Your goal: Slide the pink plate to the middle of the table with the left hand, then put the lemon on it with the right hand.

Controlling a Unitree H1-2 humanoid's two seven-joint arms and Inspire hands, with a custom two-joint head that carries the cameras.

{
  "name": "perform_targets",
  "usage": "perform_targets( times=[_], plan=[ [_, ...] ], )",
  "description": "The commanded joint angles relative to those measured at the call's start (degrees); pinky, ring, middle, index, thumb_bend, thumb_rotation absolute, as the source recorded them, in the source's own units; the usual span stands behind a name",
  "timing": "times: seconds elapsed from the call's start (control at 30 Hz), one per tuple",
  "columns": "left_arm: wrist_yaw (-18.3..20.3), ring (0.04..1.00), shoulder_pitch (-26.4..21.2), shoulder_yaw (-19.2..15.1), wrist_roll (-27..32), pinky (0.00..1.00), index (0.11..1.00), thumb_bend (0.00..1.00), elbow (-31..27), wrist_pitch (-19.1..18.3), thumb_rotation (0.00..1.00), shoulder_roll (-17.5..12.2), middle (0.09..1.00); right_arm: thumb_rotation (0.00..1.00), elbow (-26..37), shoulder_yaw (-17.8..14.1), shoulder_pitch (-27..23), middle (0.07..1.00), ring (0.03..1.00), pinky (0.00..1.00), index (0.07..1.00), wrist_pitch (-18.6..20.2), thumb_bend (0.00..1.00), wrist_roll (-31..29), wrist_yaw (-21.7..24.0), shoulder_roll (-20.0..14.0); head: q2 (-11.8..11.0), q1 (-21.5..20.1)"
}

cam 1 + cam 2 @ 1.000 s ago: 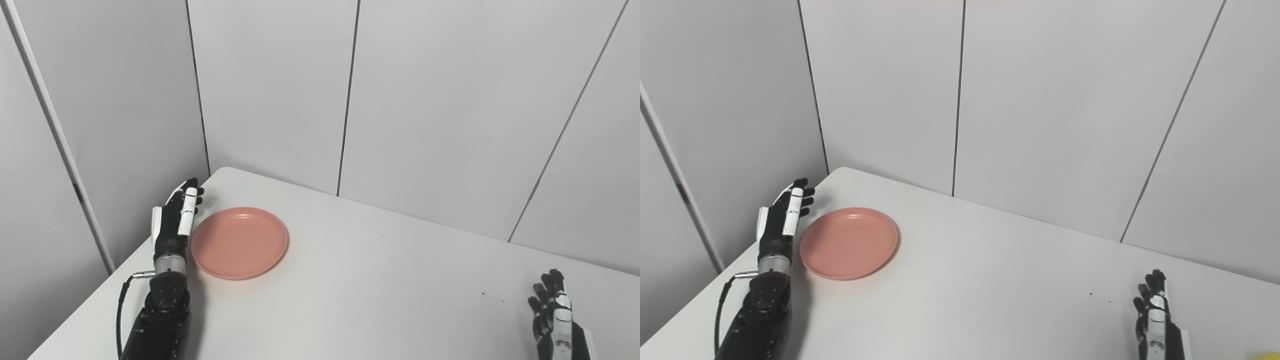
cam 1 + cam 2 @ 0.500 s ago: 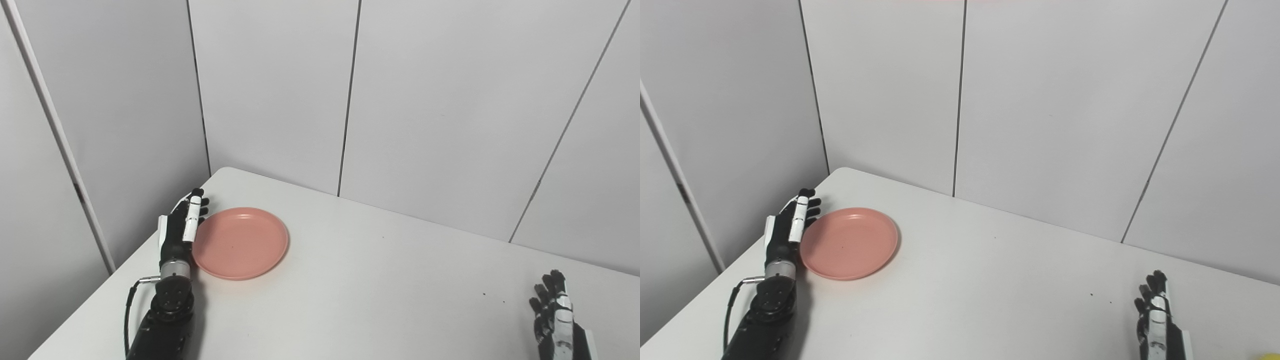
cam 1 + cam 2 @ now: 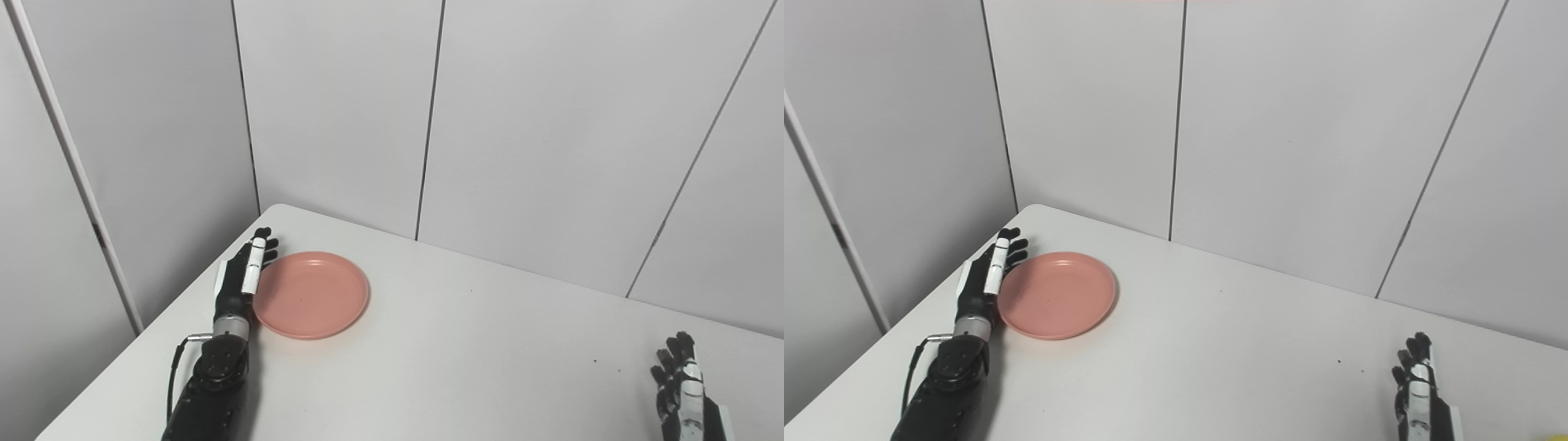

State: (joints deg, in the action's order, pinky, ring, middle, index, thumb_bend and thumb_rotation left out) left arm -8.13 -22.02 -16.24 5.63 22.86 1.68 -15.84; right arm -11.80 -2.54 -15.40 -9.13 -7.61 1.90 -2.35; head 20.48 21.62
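Pink plate point(image 3: 310, 294): left-centre of frame, flat on the white worktop point(image 3: 465, 367), near its far-left corner.
Left hand point(image 3: 240, 283): fingers straight and apart, holding nothing, edge-on against the plate's left rim.
Right hand point(image 3: 683, 389): lower right, fingers extended, empty.
Lemon point(image 3: 1554, 437): yellow sliver, bottom-right corner.
Handling: plate likely rigid, light, smooth; push low at the rim, or it may pivot.

- The plate point(image 3: 311, 294) lay on the table point(image 3: 465, 367), near its far left corner.
- The left hand point(image 3: 240, 280) stood against the plate's left edge.
- The right hand point(image 3: 681, 383) sat far right, near the front edge.
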Motion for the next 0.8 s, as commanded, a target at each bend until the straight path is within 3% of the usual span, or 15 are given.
perform_targets(
  times=[0.0,0.33,0.53,0.77],
  plan=[
    [1.43,0.837,-2.10,0.50,0.82,0.85,0.812,0.58,-2.60,-0.86,1.00,-0.63,0.820,1.00,0.32,-0.46,0.77,0.994,0.999,1.00,1.000,0.48,0.62,0.02,0.05,-0.12,0.02,0.01],
    [3.73,0.841,-2.30,2.25,2.12,0.85,0.822,0.59,-4.07,-3.93,1.00,0.22,0.834,1.00,0.35,-0.49,0.95,0.994,0.999,1.00,1.000,0.53,0.62,-0.29,0.06,0.08,0.14,-0.36],
    [6.17,0.829,-2.85,4.49,2.00,0.82,0.812,0.56,-2.58,-1.02,1.00,0.44,0.823,1.00,0.12,-0.37,0.93,0.992,0.992,1.00,0.996,0.06,0.63,0.08,-0.07,0.27,0.32,-0.84],
    [8.08,0.823,-3.18,6.22,2.36,0.82,0.805,0.61,-2.61,-1.55,1.00,1.16,0.815,1.00,-0.02,-0.40,0.98,0.995,0.998,1.00,1.000,-0.16,0.63,-0.12,-0.01,0.53,0.75,-1.55]
  ],
)
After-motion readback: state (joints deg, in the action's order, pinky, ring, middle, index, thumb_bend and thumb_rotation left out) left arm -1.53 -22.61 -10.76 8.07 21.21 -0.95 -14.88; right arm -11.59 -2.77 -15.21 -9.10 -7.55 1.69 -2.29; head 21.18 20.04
